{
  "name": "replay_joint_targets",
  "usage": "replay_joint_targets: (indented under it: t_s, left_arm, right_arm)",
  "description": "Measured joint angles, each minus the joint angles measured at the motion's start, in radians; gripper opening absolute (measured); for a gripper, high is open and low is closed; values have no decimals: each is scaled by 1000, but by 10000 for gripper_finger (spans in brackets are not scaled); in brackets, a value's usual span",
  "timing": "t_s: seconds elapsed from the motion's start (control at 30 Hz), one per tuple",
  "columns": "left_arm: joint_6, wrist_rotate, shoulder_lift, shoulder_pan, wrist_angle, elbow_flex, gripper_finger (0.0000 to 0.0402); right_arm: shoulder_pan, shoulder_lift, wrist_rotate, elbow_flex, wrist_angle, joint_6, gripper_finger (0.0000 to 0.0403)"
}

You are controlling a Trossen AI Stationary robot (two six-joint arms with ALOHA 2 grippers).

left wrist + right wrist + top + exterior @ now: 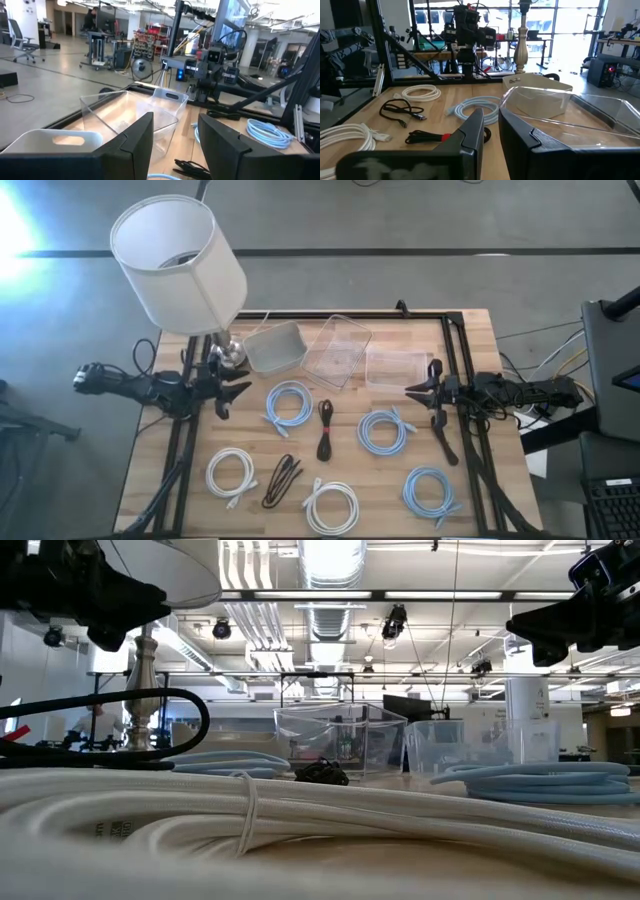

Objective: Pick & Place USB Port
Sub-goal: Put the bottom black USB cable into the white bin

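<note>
Cables lie coiled on table [470, 340]. Black USB cable [325, 430] sits mid-table, between both arms, nothing touching it. Left claw [232, 393] open, empty, near lamp [180, 260]. Right claw [415, 389] nearly shut, empty, beside clear bins [338, 350].

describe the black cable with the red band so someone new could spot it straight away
Start at the three bins along the table's far edge and find the tilted clear bin in the middle. Just in front of it, between two blue coils, lies the black cable. It is a tight straight bundle with a red band, whereas the other black cable is loose.
</note>
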Motion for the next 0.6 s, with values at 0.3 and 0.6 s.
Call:
replay_joint_targets:
  t_s: [0.3, 0.6]
  left_arm:
    - [34, 77, 162, 0, -4, 88, 159]
    - [80, 412, 286, -17, -67, 177, 159]
  right_arm:
    - [0, 0, 0, 0, 0, 0, 54]
    - [0, 0, 0, 0, 0, 0, 54]
